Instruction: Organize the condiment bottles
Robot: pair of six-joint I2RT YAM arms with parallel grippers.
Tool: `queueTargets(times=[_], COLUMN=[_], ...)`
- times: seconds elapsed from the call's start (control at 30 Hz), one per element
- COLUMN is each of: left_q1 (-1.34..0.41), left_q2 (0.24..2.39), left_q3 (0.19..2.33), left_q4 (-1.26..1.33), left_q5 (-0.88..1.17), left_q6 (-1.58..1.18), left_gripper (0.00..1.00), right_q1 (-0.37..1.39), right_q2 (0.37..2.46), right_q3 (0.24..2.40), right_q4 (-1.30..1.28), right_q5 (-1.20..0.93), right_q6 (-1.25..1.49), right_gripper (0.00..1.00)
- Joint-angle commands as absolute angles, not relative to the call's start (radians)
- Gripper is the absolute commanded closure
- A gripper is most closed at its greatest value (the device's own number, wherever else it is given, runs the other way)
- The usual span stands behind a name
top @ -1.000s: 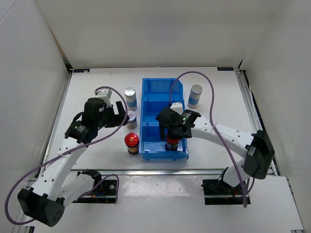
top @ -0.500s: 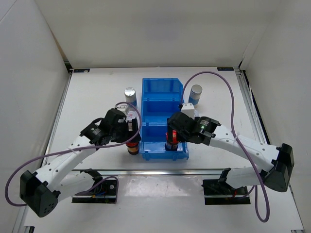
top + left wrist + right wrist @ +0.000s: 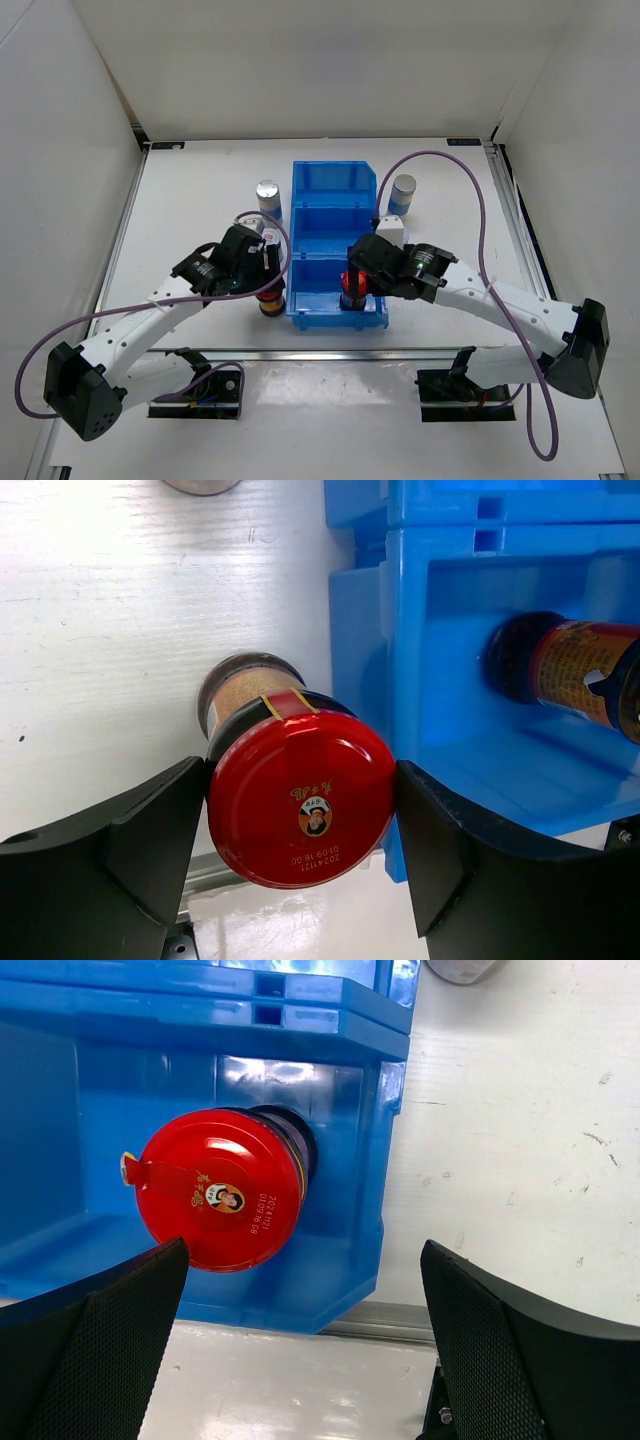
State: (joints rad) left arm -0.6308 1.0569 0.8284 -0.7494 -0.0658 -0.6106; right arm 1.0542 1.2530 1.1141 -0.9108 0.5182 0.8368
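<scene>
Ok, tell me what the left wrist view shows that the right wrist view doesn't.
Left wrist only: the outer jar, red-lidded, standing on the white table beside the blue bin, with the left jaws closed against its lid. Right wrist only: the right jaws standing wide open, touching nothing, and the binned jar seen lid-on. Both: the table, the bin, and that binned jar in the near compartment.
</scene>
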Motion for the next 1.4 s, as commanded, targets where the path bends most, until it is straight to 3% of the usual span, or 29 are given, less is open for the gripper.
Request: queueTargets(times=[0.0, 0.17, 0.2, 0.3, 0.63, 0.9, 1.37], left_q1=[-0.632, -0.632, -0.632, -0.632, -0.641, -0.738, -0.933], left_q2=[1.049, 1.039, 1.039, 1.048, 1.048, 1.146, 1.230], left_q3=[0.825, 0.862, 0.889, 0.942, 1.267, 1.462, 1.281], left_q4=[-0.772, -0.796, -0.819, -0.865, -0.997, -0.997, -0.795], left_q5=[-0.114, -0.135, -0.152, -0.193, -0.256, -0.166, -0.230], left_q6=[-0.611, -0.611, -0.611, -0.611, -0.601, -0.683, -0.778], left_gripper=[0.36, 0.62, 0.73, 0.89, 0.89, 0.89, 0.89], right_q1=[1.057, 1.057, 1.057, 1.057, 1.057, 1.048, 1.048], right_q2=[1.216, 1.216, 1.216, 1.216, 1.166, 1.046, 0.910], right_q3=[1.104, 1.104, 1.095, 1.095, 1.086, 1.077, 1.019], right_q4=[-0.900, -0.900, -0.900, -0.910, -0.940, -1.022, -1.060], right_q5=[0.557, 0.557, 0.557, 0.566, 0.620, 0.718, 0.758], right_q6=[0.864, 0.864, 0.864, 0.873, 0.903, 0.945, 0.954], right_gripper=[0.00, 0.00, 0.00, 0.00, 0.00, 0.00, 0.00])
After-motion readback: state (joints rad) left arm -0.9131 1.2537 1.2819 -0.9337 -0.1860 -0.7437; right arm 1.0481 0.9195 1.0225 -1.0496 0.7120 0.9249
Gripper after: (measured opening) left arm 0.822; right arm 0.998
